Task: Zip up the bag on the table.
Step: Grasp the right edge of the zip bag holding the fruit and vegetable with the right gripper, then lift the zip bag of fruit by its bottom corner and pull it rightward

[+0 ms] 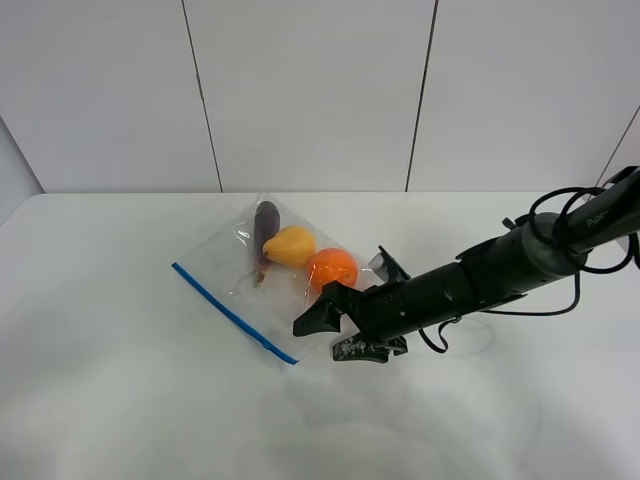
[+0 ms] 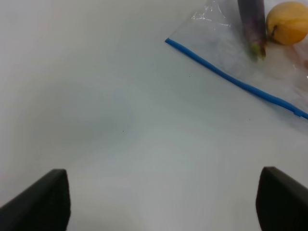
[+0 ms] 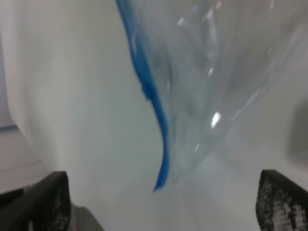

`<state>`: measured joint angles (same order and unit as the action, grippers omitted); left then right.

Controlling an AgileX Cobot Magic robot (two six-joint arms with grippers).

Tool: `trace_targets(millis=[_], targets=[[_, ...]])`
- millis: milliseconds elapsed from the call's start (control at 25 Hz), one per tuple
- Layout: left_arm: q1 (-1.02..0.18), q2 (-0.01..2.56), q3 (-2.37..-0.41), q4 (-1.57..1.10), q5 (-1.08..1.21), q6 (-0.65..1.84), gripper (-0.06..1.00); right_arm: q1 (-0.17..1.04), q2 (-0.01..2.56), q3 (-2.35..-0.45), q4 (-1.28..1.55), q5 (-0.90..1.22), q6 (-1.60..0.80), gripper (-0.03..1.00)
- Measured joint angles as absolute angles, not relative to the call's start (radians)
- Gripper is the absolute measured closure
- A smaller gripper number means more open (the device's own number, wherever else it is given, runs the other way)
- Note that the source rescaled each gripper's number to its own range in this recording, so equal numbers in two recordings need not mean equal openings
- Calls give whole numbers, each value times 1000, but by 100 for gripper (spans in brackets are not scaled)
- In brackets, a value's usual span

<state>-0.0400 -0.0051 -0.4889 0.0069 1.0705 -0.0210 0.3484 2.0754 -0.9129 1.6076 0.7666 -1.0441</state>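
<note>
The clear bag [image 1: 262, 285] lies flat on the white table [image 1: 110, 350], with a dark purple fruit [image 1: 265, 226], a yellow fruit [image 1: 291, 246] and an orange fruit [image 1: 332, 268] inside. Its blue zip strip [image 1: 233, 313] runs along the near-left edge. My right gripper [image 1: 322, 338] is open and empty, low over the table beside the strip's near end; its wrist view shows the strip [image 3: 153, 98] close ahead between the fingers [image 3: 45, 199]. My left gripper [image 2: 163, 202] is open and empty over bare table, away from the bag [image 2: 260, 57] and strip [image 2: 231, 79]. The left arm is out of the exterior view.
The right arm [image 1: 480, 275] stretches in from the right edge, with a black cable [image 1: 560, 300] looping beside it. A panelled white wall [image 1: 310, 90] stands behind the table's far edge.
</note>
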Motion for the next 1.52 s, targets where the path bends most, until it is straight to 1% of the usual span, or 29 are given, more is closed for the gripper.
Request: trace_targets(millis=[160, 440, 600, 680, 880, 1080, 1160, 1280, 1360, 1400, 1440, 1520], targets=[[-40, -5, -489, 7, 1070, -21, -6, 362, 2122, -963, 1611, 768, -1031, 12], [-40, -5, -489, 7, 1070, -21, -6, 441, 2154, -1014, 1612, 764, -1017, 16], [-40, -5, -489, 7, 1070, -21, -6, 453, 2159, -1018, 1611, 745, -1002, 17], [-40, -5, -489, 7, 1070, -21, -6, 453, 2159, -1018, 1607, 740, -987, 20], [-40, -5, -489, 6, 1070, -21, -6, 453, 2159, -1018, 1588, 737, -965, 38], [-40, -5, -489, 6, 1070, -21, -6, 453, 2159, -1018, 1581, 736, -953, 48], [-40, -5, -489, 6, 1070, -21, -6, 453, 2159, -1018, 1574, 736, -941, 54], [-40, -5, -489, 6, 1070, -21, -6, 453, 2159, -1018, 1563, 735, -936, 72], [-40, -5, -489, 6, 1070, -21, -6, 453, 2159, -1018, 1561, 734, -936, 88], [-40, -5, -489, 6, 1070, -21, -6, 453, 2159, -1018, 1561, 734, -936, 93], [-40, -5, -489, 6, 1070, -21, -6, 453, 2159, -1018, 1559, 734, -936, 96], [-40, -5, -489, 6, 1070, -21, -6, 453, 2159, -1018, 1554, 731, -938, 97]])
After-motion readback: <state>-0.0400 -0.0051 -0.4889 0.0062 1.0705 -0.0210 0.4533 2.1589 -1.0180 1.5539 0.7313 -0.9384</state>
